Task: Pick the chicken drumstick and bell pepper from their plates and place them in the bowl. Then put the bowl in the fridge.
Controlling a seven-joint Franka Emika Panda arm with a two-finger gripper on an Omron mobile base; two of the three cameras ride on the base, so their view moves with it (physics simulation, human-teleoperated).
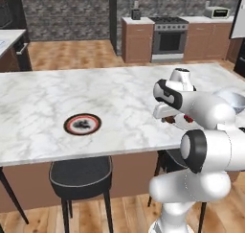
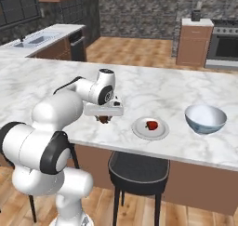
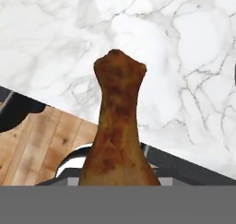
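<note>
**Drumstick in end effector, hanging above surface**

Left base view: arm is reaching fwd over the marble surface (image 1: 43,102) from lower right. End effector (image 1: 174,119) is mostly hidden behind the arm's own links; a small brown bit is showing under it, and a red speck, the bell pepper (image 1: 188,118), is peeking out just beside it. Dark-centred plate (image 1: 82,124) w/ red-orange and white rim is sitting bare well to the left, near the front edge. Bowl (image 1: 233,98) is partly showing at the right edge behind the arm. A black stool (image 1: 80,175) is standing under the front edge. Stove (image 1: 169,35) and brown cabinets are lining the far wall.

Right base view: end effector (image 2: 104,118) is pointing down over the surface (image 2: 158,90), w/ the chicken drumstick (image 2: 103,119) dangling from it, close over the front edge; whether it is touching the marble, can't tell. White plate (image 2: 149,128) is lying just to the right, carrying the bell pepper (image 2: 151,125). Bowl (image 2: 205,118), white w/ pale blue outside, is standing further right, upright, apart from the white plate. Sink (image 2: 35,40) is sitting in the far counter at left.

Hand view: chicken drumstick (image 3: 118,126) is rising from btwn the jaws, thick end at the bottom, narrow knob end pointing away. Jaws are partly closed and gripping it. Marble is lying behind it; wood floor (image 3: 34,144) and a dark seat edge are showing below.
</note>
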